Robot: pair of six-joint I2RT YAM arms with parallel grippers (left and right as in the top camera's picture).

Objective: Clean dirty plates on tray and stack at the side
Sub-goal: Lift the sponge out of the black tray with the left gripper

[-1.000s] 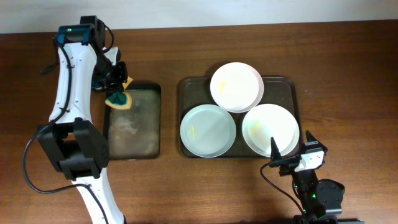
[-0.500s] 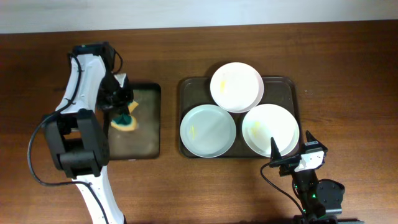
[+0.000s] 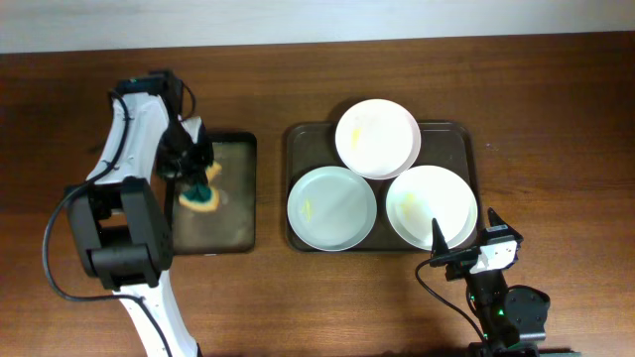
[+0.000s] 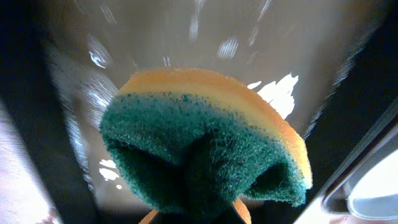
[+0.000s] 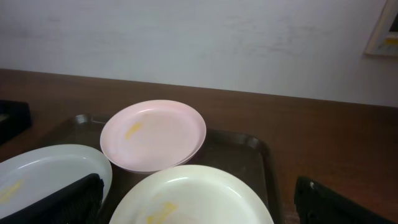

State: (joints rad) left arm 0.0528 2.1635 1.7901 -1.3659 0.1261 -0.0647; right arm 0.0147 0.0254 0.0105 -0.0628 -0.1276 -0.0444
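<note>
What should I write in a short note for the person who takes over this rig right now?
Left gripper: shut on the sponge, above the small black tray.
Right gripper: open, empty, by the near edge of the brown tray.
Far plate, left plate and right plate all lie in the brown tray, each with a yellow smear.
Done: sponge in hand. Left: wipe all three, stack them beside the tray.

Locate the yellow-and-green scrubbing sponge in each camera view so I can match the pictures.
Overhead: the yellow-and-green sponge is left of centre, pinched by the left gripper over the narrow black tray.
Left wrist: it fills the middle of the picture, green side toward the camera.
Right wrist: not in it.
Shared landmark: the narrow black tray's shiny floor, behind the sponge in the overhead and left wrist views.
</note>
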